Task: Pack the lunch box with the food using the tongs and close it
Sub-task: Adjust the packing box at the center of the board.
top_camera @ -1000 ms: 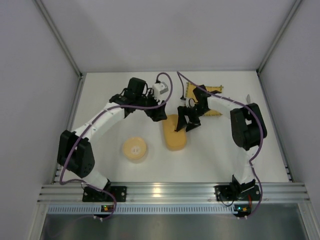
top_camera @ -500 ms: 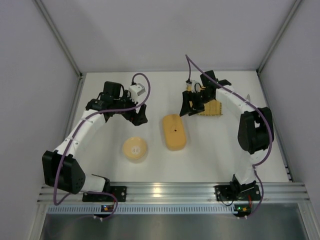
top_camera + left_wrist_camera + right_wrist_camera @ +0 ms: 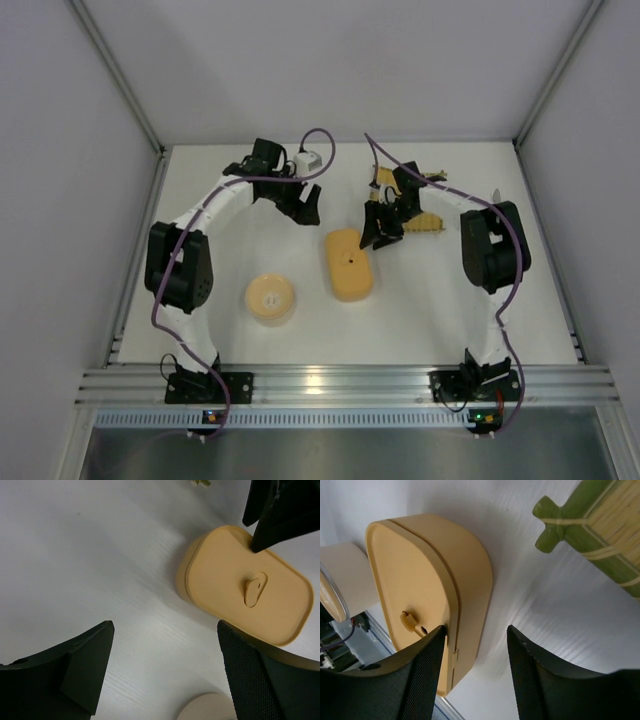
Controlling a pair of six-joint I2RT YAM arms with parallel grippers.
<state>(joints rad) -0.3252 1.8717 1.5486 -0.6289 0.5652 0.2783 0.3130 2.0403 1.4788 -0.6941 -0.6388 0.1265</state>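
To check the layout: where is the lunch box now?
In the top view the lunch box sits closed mid-table, a round tan container to its left, the right gripper by its far end.

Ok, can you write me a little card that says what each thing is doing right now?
lunch box: middle of the table, lid on
round tub: left of the box, not touching it
bamboo mat: far side, behind the right arm
left fingers: open, holding nothing
right fingers: apart, by the box's far end, holding nothing
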